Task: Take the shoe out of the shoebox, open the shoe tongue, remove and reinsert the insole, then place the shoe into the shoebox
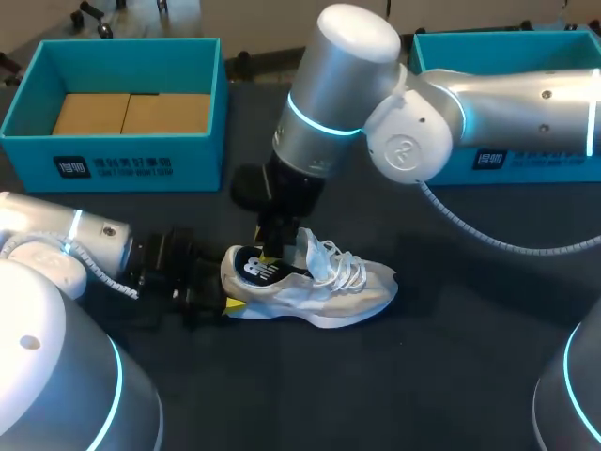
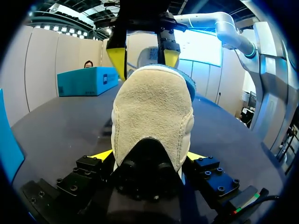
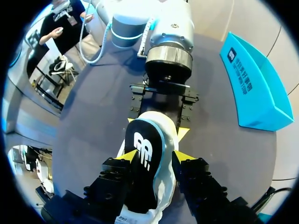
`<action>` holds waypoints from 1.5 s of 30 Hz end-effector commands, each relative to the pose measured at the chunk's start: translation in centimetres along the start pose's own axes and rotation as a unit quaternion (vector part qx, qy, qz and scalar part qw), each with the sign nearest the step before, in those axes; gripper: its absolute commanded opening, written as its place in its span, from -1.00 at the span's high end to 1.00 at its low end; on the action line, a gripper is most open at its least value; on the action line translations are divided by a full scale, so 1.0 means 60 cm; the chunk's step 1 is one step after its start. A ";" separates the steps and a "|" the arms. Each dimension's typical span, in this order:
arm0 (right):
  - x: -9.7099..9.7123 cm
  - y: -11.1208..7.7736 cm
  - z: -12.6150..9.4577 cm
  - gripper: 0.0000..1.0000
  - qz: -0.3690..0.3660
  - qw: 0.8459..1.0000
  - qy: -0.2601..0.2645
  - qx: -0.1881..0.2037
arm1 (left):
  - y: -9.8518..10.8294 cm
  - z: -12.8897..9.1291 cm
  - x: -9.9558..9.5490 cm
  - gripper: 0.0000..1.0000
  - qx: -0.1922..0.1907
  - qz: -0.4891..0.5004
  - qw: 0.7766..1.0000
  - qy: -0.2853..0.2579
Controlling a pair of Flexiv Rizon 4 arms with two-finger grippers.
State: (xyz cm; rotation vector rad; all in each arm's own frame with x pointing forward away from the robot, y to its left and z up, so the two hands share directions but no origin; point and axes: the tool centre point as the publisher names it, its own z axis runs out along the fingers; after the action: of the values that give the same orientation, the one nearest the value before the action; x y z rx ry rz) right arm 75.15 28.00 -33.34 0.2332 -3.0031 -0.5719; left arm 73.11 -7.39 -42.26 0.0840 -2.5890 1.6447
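Note:
A white laced shoe [image 1: 329, 291] lies on its sole mid-table on the dark table top, heel to the left. My left gripper [image 1: 230, 303] clasps the heel [image 2: 154, 112] from behind, one yellow tip on each side. My right gripper [image 1: 270, 252] comes down from above over the shoe's mouth. Its fingers [image 3: 131, 156] are part open across a black insole [image 3: 142, 140] with a white logo. The insole stands tilted, its heel end raised out of the shoe and its front end hidden inside. The tongue and laces are pushed up toward the toe.
A teal box [image 1: 113, 155] with cardboard inside stands at the back left. A second teal box [image 1: 526, 160] stands at the back right, behind my right arm. Bare dark table lies in front of the shoe and to its right.

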 end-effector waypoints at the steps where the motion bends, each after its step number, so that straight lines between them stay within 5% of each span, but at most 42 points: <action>1: -0.003 0.001 0.014 0.08 0.002 1.000 0.003 -0.005 | 0.003 0.000 -0.003 1.00 -0.002 -0.001 1.000 0.001; 21: 0.028 -0.009 0.021 0.27 0.009 0.999 0.035 0.003 | 0.003 0.000 -0.003 1.00 -0.002 -0.001 1.000 0.001; 23: 0.026 -0.013 0.022 0.46 0.012 0.999 0.037 0.006 | 0.003 0.000 -0.003 1.00 -0.002 -0.001 1.000 0.001; 25: 0.023 -0.014 0.021 1.00 0.013 0.999 0.037 0.007 | 0.003 0.000 -0.003 1.00 -0.002 -0.001 1.000 0.001; 45: -0.027 0.037 -0.031 1.00 -0.028 0.999 0.018 0.017 | 0.003 0.000 -0.003 1.00 -0.002 -0.001 1.000 0.001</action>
State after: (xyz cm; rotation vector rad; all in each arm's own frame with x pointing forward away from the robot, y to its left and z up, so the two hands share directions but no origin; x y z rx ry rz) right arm 76.21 28.96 -31.37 0.3176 -2.9789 -0.5425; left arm 73.12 -7.38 -42.27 0.0841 -2.5891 1.6446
